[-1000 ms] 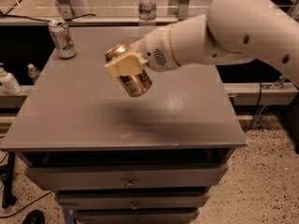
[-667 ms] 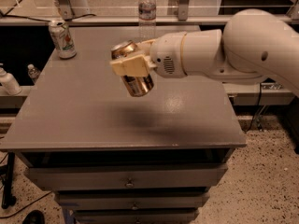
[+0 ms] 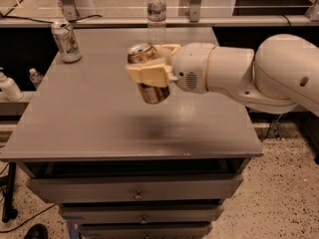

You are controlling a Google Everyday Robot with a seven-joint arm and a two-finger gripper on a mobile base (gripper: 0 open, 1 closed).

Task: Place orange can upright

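My jaws are clamped on the shiny orange-gold aluminium drink can (image 3: 153, 91), just above the middle of the frame, with my cream-yellow fingers (image 3: 147, 74) pressed across its side. The can hangs over the flat grey desk (image 3: 89, 123) without touching it, nearly upright, its silver top leaning a little toward the upper left. Its dark shadow (image 3: 155, 131) lies on the desk right below. My thick white arm (image 3: 249, 71) reaches in from the right edge. At top centre a clear plastic water bottle (image 3: 156, 6) stands near the desk's far edge, just behind the can in the frame. A white can with green and red marks (image 3: 66, 41) stands upright in the upper left, well apart. Off the desk at the left edge sit a white plastic bottle (image 3: 7, 86) and a smaller clear one (image 3: 35, 76)
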